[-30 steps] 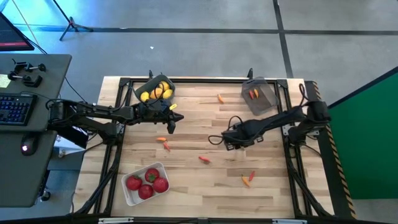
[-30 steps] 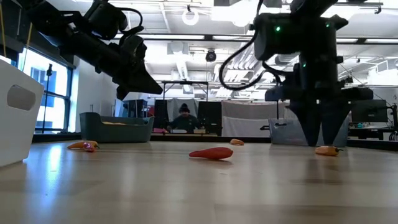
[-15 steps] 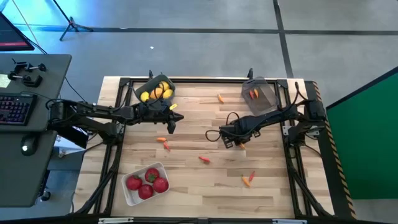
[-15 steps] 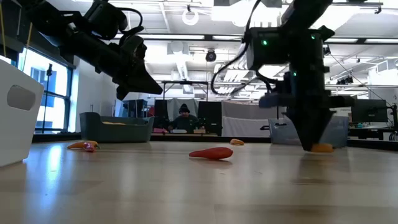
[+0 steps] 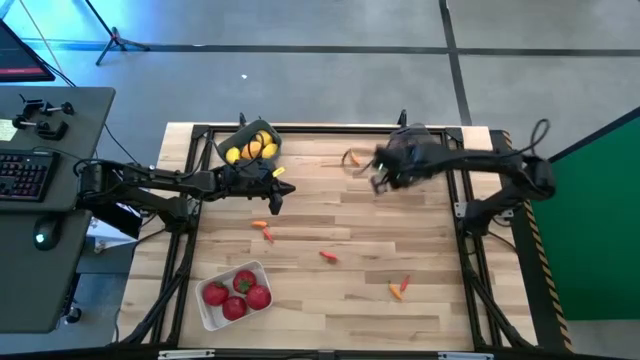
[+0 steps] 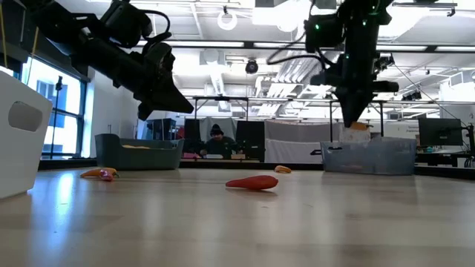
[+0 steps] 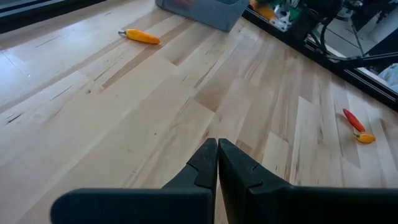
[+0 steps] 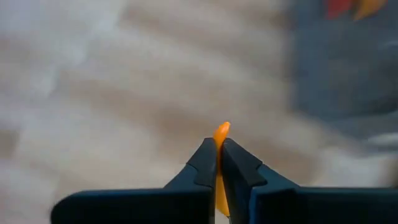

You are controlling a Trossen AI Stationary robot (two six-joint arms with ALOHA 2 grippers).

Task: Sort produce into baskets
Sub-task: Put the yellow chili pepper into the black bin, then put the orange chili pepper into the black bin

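My right gripper (image 6: 352, 123) hangs above the table near its far right, beside the dark grey translucent basket (image 6: 369, 157), shut on a small orange pepper (image 8: 221, 134). That basket holds red-orange pieces (image 8: 348, 6). My left gripper (image 7: 217, 155) is shut on nothing, above the boards by the blue-grey basket (image 5: 250, 145), which holds lemons. Red fruits fill the white basket (image 5: 235, 293) at the near left. Loose peppers lie on the table (image 5: 262, 228), (image 5: 327, 256), (image 5: 400, 288), and one (image 5: 350, 157) at the far edge. My right gripper pinches the orange pepper between its two fingers, which point down at it from above. One thin end (image 8: 222, 129) sticks out past the fingertips. The pepper is lifted clear of the table.
The arms' black frame rails run along the table's left, right and far edges. Bare boards lie along the near edge. A desk with a keyboard (image 5: 25, 175) stands left of the table. A person sits in the room behind (image 6: 215, 137).
My right gripper has shut on an orange pepper lying on the table's middle right, lifted it clear, and swung up and toward the far edge, to the dark grey basket. My left arm has kept still.
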